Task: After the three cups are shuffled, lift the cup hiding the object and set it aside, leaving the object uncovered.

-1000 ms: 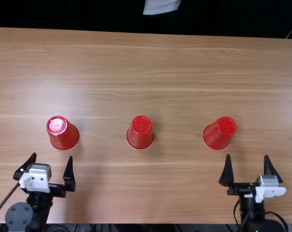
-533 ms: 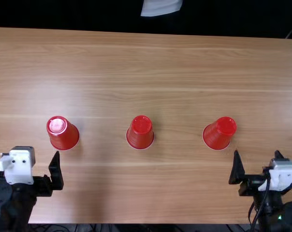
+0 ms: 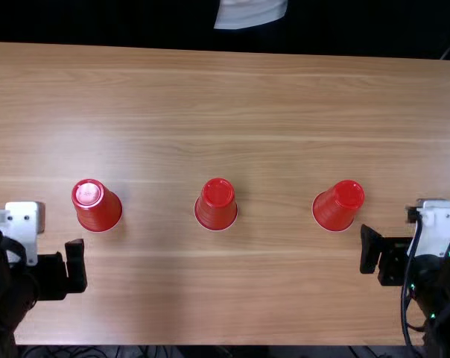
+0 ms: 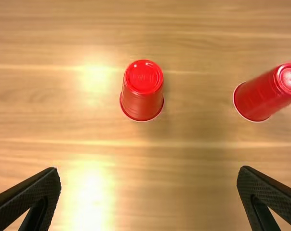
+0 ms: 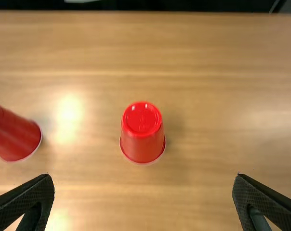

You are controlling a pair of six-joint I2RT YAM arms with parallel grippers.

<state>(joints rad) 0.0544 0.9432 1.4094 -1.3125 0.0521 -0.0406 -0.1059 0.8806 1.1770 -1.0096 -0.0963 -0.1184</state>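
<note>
Gaping empty: L hand [image 4: 146, 169] nr left cup [image 3: 97, 205] | R hand [image 5: 143, 175] nr right cup [image 3: 338, 205]

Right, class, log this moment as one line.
left cup, middle cup, right cup: upside down in a row on table, none lifted | left gripper: open, empty | right gripper: open, empty

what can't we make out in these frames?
1. Which cup covers the object: opaque walls of the left cup, middle cup and right cup hide whatever is underneath, top and wrist views alike.
2. Left claw, left wrist view: fingers cut off by the frame edge.
3. Right claw, right wrist view: same.
</note>
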